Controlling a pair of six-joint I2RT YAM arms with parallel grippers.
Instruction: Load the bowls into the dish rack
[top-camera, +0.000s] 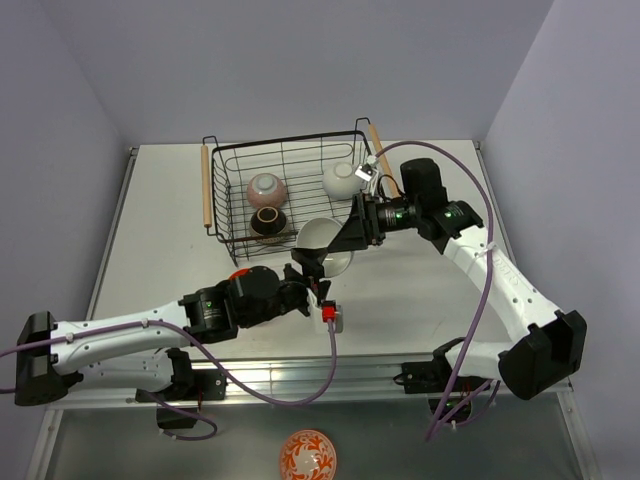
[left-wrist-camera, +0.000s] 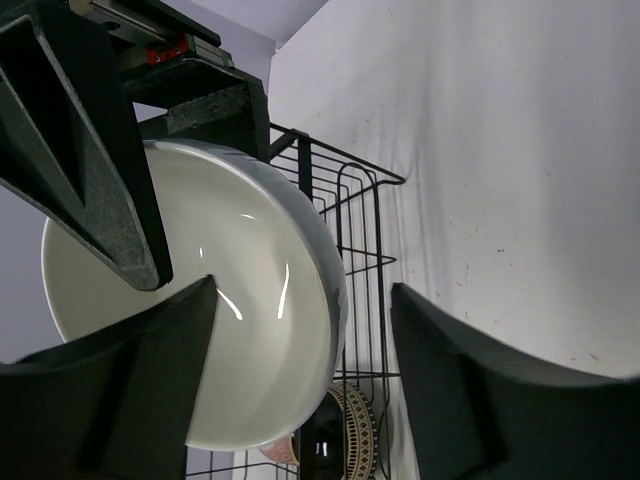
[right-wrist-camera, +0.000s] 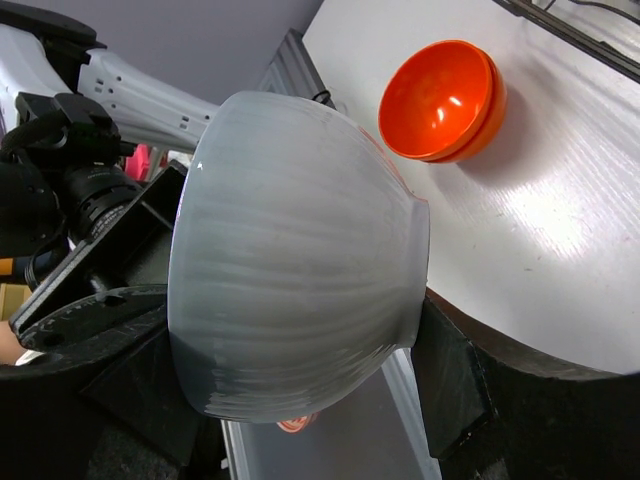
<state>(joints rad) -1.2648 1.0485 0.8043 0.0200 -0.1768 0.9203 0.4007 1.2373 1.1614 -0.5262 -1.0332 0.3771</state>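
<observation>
At the near wall of the dish rack (top-camera: 285, 142), just outside it and lifted clear of the worktop (top-camera: 420, 290), a white bowl (top-camera: 325, 243) hangs tipped on its side.

Right end effector (top-camera: 340, 240): clenched on this bowl. One finger sits on the mouth side and the other near the foot, as far as the wrist views show.

Left end effector (top-camera: 310, 275): released. Its jaws stand apart astride the rim, with a gap showing on one side.

Handling assessment: the bowl appears glazed, rigid and breakable. It is probably light, and its smooth curved wall would slip readily. A hold across the rim, one finger inside and one outside, looks the safest.

Inside the rack are a pinkish bowl (top-camera: 267, 187), a dark patterned bowl (top-camera: 267, 220) and a second white bowl (top-camera: 342, 178). Two orange bowls (right-wrist-camera: 440, 100) sit nested on the worktop.
</observation>
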